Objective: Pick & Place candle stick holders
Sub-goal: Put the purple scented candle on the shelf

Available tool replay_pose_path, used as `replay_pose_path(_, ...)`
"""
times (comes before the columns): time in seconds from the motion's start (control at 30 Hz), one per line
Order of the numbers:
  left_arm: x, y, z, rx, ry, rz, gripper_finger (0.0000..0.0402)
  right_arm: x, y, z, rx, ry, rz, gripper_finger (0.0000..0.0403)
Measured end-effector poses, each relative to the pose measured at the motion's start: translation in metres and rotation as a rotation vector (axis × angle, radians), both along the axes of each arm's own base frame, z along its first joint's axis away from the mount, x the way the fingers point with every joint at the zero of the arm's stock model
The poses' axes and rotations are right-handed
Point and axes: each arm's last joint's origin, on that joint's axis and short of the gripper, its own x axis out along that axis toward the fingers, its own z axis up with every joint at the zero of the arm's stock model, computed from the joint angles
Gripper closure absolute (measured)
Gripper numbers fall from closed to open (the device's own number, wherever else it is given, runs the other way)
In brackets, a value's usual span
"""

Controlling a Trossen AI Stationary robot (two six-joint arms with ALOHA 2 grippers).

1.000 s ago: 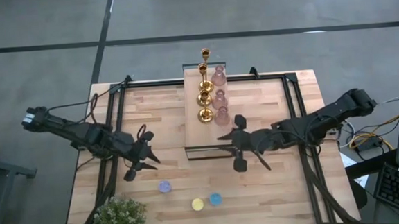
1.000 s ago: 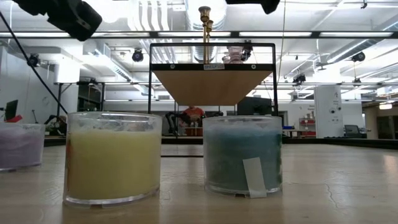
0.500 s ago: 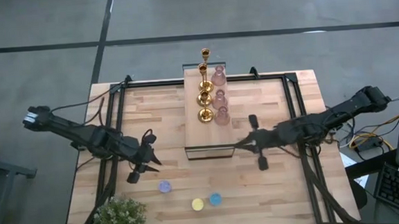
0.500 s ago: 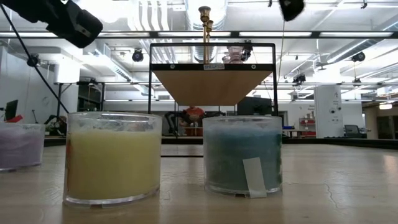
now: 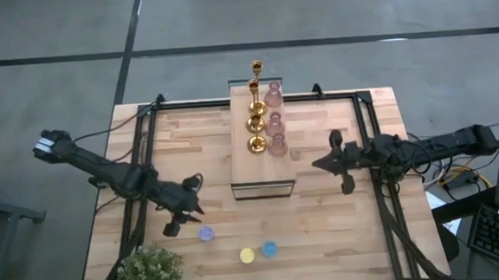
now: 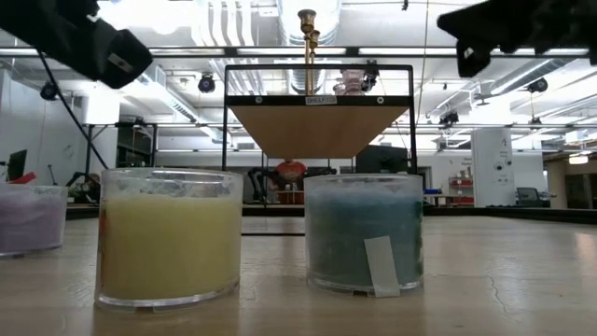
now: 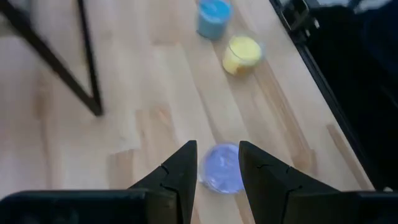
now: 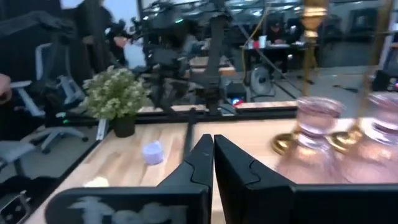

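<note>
While the three small cups are sitting near the lower edge of the overhead frame, the yellow cup point(image 5: 247, 256) and blue cup point(image 5: 269, 248) are lying just beside each other, and the purple cup point(image 5: 206, 233) is resting up and to their left. A leafy plant point(image 5: 148, 273) is occupying the lower left corner of the table point(image 5: 342, 230). The left gripper point(image 5: 188, 220) is hovering just beside the purple cup, its fingers point(image 7: 179, 175) parted with the cup showing between them, not gripped. Right of centre, the right gripper point(image 5: 341, 163) is hanging clear of everything, fingers pressed together on nothing. Farther up, the light wood block point(image 5: 261, 170) is carrying gold holders point(image 5: 255, 122) in a row, with pink vases point(image 5: 274, 121) lining up just beside them.
</note>
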Motion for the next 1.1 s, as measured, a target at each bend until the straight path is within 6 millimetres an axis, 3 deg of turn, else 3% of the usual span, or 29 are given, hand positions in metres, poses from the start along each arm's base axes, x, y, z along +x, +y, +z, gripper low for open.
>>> replay_pose_path(0.3, 0.008, -0.030, -0.025, 0.056, 0.107, -0.112, 0.0280, -0.011, -0.006, -0.022, 0.007, -0.035, -0.040, 0.0394)
replay_pose_path(0.7, 0.019, -0.055, -0.060, 0.172, 0.199, -0.208, 0.0280, -0.012, -0.010, -0.023, 0.003, -0.032, -0.129, 0.0394)
replay_pose_path(0.93, 0.024, -0.062, -0.068, 0.173, 0.188, -0.224, 0.0283, -0.012, -0.010, -0.024, 0.004, -0.031, -0.132, 0.0394)
replay_pose_path(1.1, 0.024, -0.062, -0.067, 0.177, 0.180, -0.224, 0.0322, -0.012, -0.010, -0.024, 0.004, -0.031, -0.131, 0.0394)
